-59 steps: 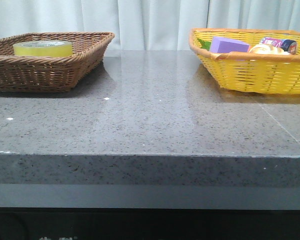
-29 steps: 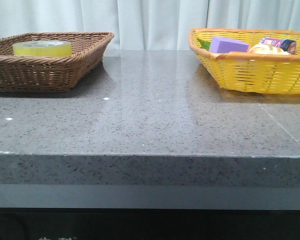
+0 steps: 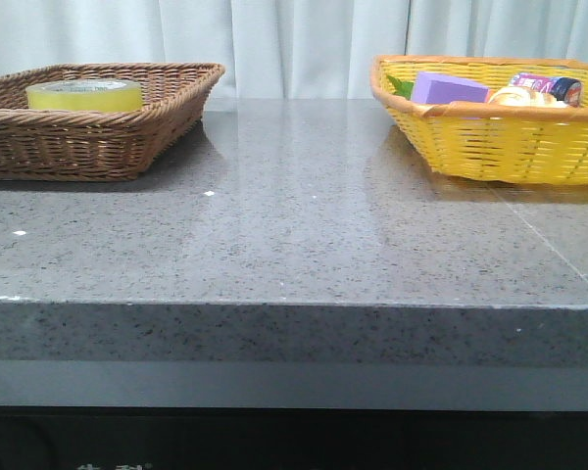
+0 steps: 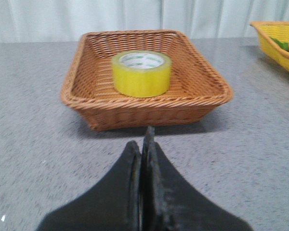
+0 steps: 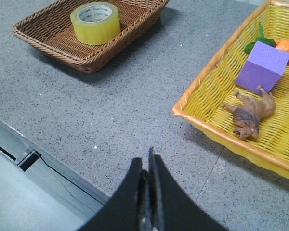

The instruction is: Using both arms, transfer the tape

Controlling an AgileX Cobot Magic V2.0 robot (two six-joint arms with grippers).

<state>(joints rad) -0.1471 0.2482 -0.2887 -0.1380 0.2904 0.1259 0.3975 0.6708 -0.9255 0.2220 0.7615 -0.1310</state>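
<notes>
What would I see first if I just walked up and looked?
Probably the bright yellow tape, sitting alone in the brown basket on the table's left side. Next, the yellow basket on the right, holding a purple box and a little toy lion. The left tool and right tool are both shut, holding nothing.

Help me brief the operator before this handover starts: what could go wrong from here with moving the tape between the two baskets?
1. The tape sits low inside the brown basket; the left gripper, shut now, might catch the woven rim when reaching in.
2. The roll looks wide and smooth, so it might slip during the handover to the right gripper, also shut.
3. The yellow basket already holds a purple block and a toy lion, leaving limited room.
</notes>
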